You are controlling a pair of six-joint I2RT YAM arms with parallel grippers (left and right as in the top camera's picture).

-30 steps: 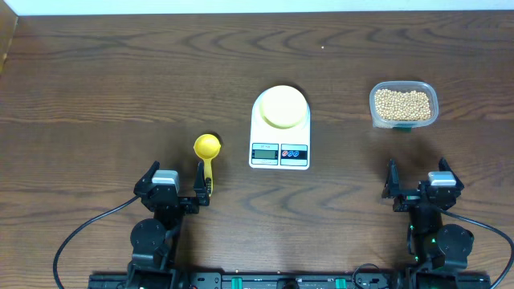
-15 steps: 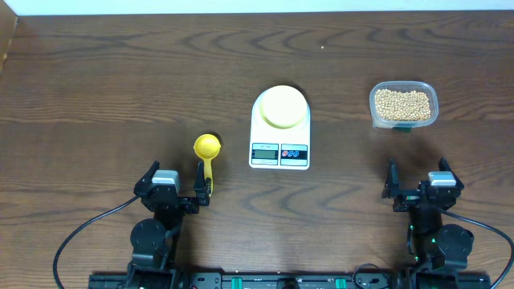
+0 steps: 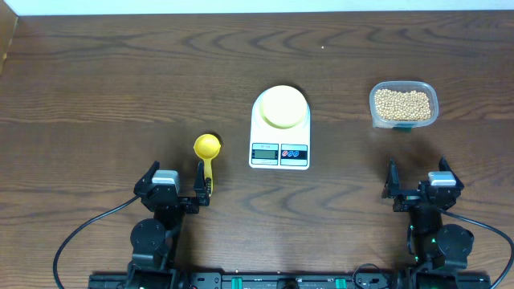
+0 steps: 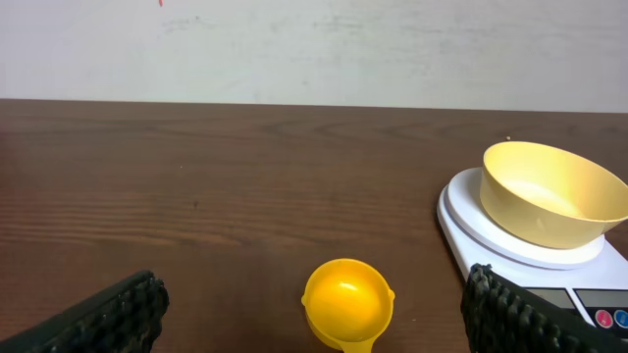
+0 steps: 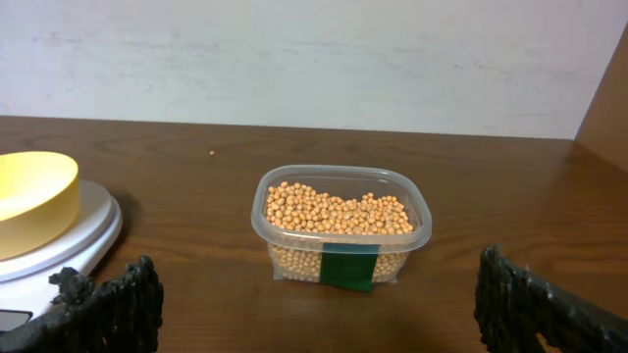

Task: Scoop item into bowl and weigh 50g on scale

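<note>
Nothing moved, bowl on scale, display unreadable

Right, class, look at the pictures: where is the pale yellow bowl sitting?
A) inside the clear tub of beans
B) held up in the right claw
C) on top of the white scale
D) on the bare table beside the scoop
C: the bowl rests on the round platform of the scale, apart from the scoop and from the tub holding the beans.
</note>
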